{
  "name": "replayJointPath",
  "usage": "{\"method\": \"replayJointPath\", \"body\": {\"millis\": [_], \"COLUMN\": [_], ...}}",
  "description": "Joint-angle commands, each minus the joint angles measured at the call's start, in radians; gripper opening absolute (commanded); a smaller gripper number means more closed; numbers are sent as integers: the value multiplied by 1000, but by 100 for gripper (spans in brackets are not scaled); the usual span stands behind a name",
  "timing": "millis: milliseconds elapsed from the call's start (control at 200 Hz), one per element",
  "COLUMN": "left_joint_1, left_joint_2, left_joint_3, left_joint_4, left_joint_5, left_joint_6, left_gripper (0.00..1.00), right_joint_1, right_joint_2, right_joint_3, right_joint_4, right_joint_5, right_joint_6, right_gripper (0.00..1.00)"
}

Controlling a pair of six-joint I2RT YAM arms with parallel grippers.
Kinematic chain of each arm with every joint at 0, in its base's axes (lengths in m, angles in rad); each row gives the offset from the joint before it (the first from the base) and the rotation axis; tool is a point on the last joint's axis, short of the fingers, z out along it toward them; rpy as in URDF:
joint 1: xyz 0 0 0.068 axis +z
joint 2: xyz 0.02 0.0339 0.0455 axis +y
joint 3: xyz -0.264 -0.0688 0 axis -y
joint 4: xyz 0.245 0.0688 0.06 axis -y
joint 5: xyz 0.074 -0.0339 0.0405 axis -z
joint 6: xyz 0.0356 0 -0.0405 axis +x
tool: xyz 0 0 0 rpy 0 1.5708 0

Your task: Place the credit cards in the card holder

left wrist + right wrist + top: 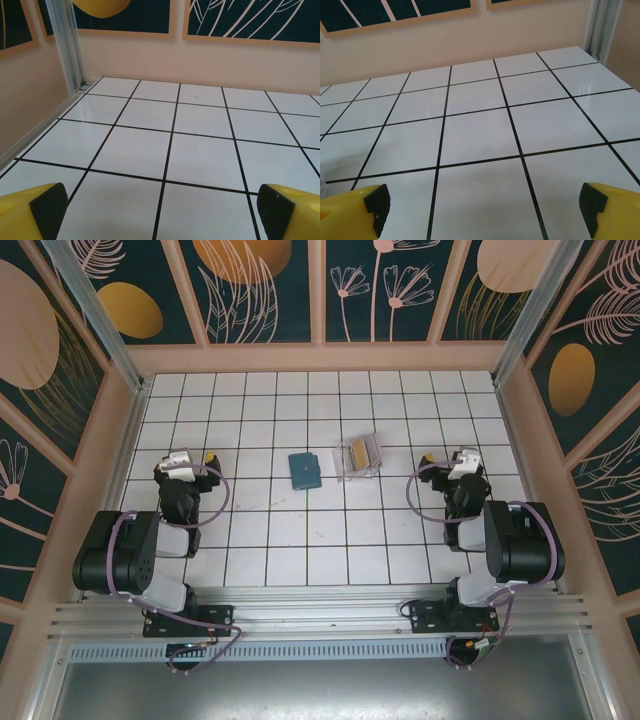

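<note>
Left end effector [186,462] wide open, empty; its wrist view has black pads [48,205] over bare tiles. Top view, mid-tabletop [300,540]: teal wallet [303,470], clear card holder [360,457] near its right, gold card [354,453] within its outline. Right end effector [456,462] wide open, empty.

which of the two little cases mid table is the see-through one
The card holder, the one on the right with yellow-gold showing; the teal wallet to its left is opaque.
</note>
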Motion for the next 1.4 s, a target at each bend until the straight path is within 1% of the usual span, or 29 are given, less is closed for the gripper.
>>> {"method": "replayJointPath", "body": {"millis": [0, 881, 946, 991, 1046, 1051, 1066, 1096, 1161, 1221, 1246, 1281, 1366, 1391], "left_joint_1": [5, 5, 5, 5, 5, 5, 5, 5, 5, 5, 5, 5, 5, 5], "left_joint_2": [-6, -6, -13, -34, -97, -97, -123, -158, -200, -204, -204, -207, -227, -233], "left_joint_3": [7, 7, 6, 18, 55, 58, 77, 125, 259, 346, 366, 383, 382, 378], "left_joint_4": [17, 16, 15, -25, -128, -164, -196, -321, -644, -825, -863, -897, -916, -917], "left_joint_5": [17, 17, -4, -31, -49, -50, -58, -82, -144, -177, -157, -98, 126, 177], "left_joint_6": [15, 15, 8, -6, -12, -14, -23, -59, -154, -226, -235, -242, -263, -278], "left_gripper": [99, 99, 99, 99, 99, 99, 99, 99, 99, 99, 99, 99, 99, 99], "right_joint_1": [-6, -7, -5, 7, 16, 16, 16, 11, -2, -12, -15, -16, -7, 2], "right_joint_2": [-3, -1, -4, -40, -117, -124, -148, -189, -269, -317, -329, -338, -345, -346], "right_joint_3": [16, 16, 13, 18, 55, 58, 75, 104, 168, 227, 251, 283, 338, 346], "right_joint_4": [14, 11, 22, -19, -161, -174, -226, -313, -495, -635, -689, -764, -897, -926], "right_joint_5": [-22, -23, -18, 23, 85, 88, 94, 99, 80, 43, 11, -30, -127, -152], "right_joint_6": [-12, -12, -11, -7, 8, 11, 22, 45, 113, 184, 208, 240, 311, 331], "right_gripper": [99, 99, 99, 99, 99, 99, 99, 99, 99, 99, 99, 99, 99, 99]}}
